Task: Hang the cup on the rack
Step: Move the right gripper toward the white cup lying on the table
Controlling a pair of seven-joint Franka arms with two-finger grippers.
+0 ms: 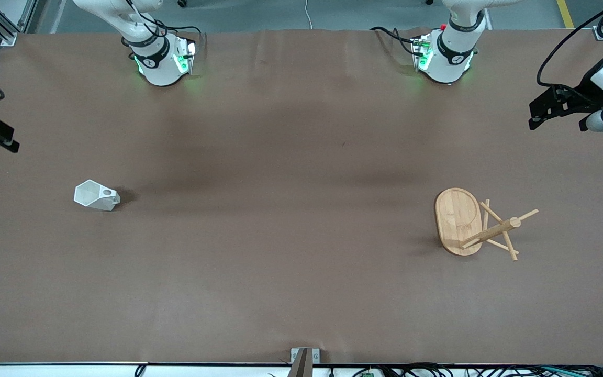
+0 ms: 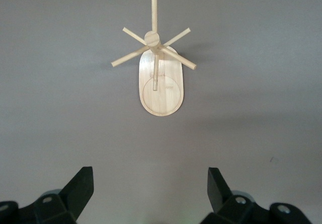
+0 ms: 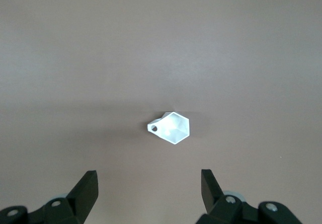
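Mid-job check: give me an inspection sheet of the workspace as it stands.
Surface: brown table cover.
Job's things: cup toward the right arm's end, standing free; rack toward the left arm's end, pegs bare.
Clutter: nothing seen.
Grippers: left tool open, over bare table short of the rack; right tool open, over bare table short of the cup.
Cables: bundle along the table's near edge.
Surroundings: grey floor.
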